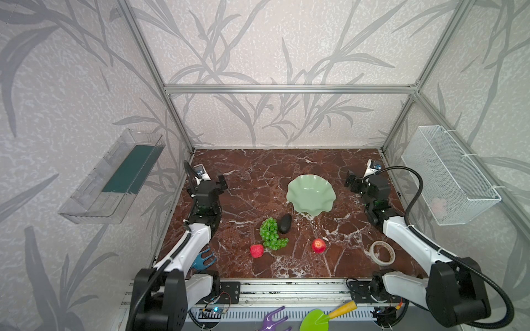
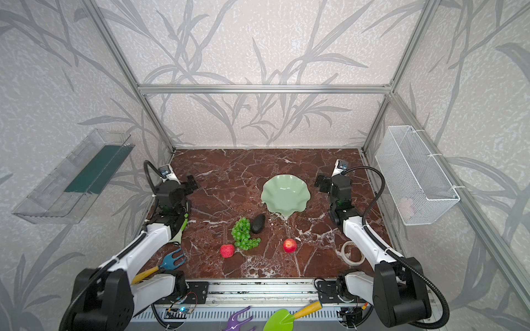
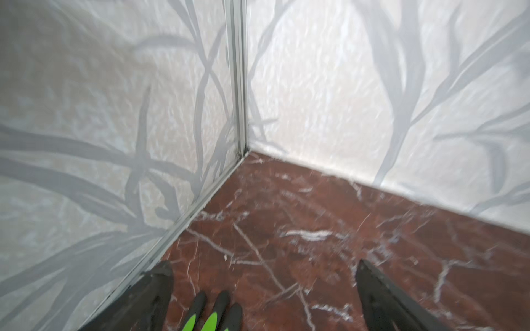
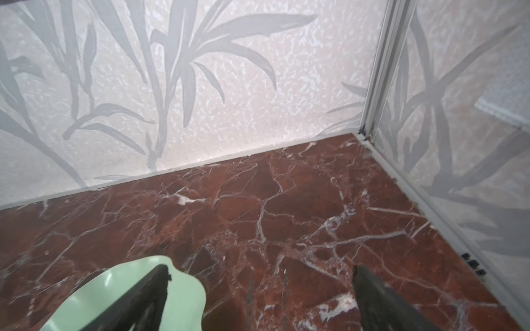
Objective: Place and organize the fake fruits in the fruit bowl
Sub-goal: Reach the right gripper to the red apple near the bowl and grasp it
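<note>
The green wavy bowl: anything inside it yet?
Nothing: in both top views the fruit bowl is bare inside. Grapes, avocado and both red fruits lie outside it. In the right wrist view a gripper finger covers part.

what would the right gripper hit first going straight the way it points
For the right gripper, likely the back wall, above the table; the fruit bowl sits off to the side.

Both arms (image 1: 192,243) have white links (image 1: 407,238), black joints (image 1: 160,298), corrugated cables (image 1: 416,183)
</note>
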Action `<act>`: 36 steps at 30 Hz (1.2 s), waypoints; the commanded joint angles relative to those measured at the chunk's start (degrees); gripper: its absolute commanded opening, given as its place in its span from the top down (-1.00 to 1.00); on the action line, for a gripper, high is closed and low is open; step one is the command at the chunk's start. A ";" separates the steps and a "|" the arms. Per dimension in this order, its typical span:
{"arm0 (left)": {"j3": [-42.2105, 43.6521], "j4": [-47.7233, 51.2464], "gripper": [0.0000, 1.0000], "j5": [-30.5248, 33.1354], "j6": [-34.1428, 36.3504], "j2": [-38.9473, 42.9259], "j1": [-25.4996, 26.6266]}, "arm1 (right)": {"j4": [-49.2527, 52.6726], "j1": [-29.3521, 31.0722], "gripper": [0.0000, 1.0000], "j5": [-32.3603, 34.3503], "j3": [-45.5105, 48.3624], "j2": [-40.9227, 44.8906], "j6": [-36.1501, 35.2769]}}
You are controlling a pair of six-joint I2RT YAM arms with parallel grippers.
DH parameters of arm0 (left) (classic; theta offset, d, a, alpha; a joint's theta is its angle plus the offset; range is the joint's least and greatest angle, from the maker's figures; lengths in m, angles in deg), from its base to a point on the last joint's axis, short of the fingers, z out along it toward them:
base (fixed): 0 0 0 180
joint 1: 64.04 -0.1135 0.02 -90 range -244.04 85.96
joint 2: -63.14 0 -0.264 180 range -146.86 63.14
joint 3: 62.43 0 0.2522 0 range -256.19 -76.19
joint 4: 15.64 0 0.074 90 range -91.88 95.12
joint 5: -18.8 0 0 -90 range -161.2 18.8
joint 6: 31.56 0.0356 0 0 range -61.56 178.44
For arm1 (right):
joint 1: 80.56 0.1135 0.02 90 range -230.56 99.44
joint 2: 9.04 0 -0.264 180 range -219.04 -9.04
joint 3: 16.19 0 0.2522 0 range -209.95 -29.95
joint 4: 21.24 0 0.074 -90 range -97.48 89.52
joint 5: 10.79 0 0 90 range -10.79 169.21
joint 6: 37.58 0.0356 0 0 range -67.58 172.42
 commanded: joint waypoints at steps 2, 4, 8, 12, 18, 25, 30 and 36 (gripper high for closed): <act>-0.88 18.12 -0.98 -6.21 -2.58 7.22 -0.28 | 14.57 0.10 -0.79 -22.24 -1.63 0.34 4.59; -1.55 21.84 -0.98 -6.15 -2.40 9.43 -0.29 | 20.94 0.97 -0.73 -28.07 -2.62 0.98 5.28; 0.45 23.16 -0.98 -6.28 -2.23 13.64 -0.24 | 36.20 8.42 -0.67 -24.35 -3.43 4.42 3.25; 1.35 21.40 -0.97 -5.56 -2.56 15.54 -0.28 | 46.20 18.68 -0.67 -16.95 -3.83 7.82 5.42; 0.03 22.80 -0.97 -7.08 -2.28 15.62 -0.30 | 49.71 29.92 -0.64 -12.07 -3.00 8.77 12.54; 0.35 22.36 -0.97 -8.32 -2.73 16.88 -0.28 | 48.99 37.12 -0.59 -9.57 -1.50 4.93 18.98; 0.39 22.49 -0.97 -7.99 -3.07 16.82 -0.26 | 46.96 39.93 -0.57 -9.22 -0.68 0.69 23.37; 0.29 22.62 -0.97 -8.02 -3.16 16.59 -0.28 | 46.15 43.98 -0.56 -7.92 -1.23 -4.61 25.27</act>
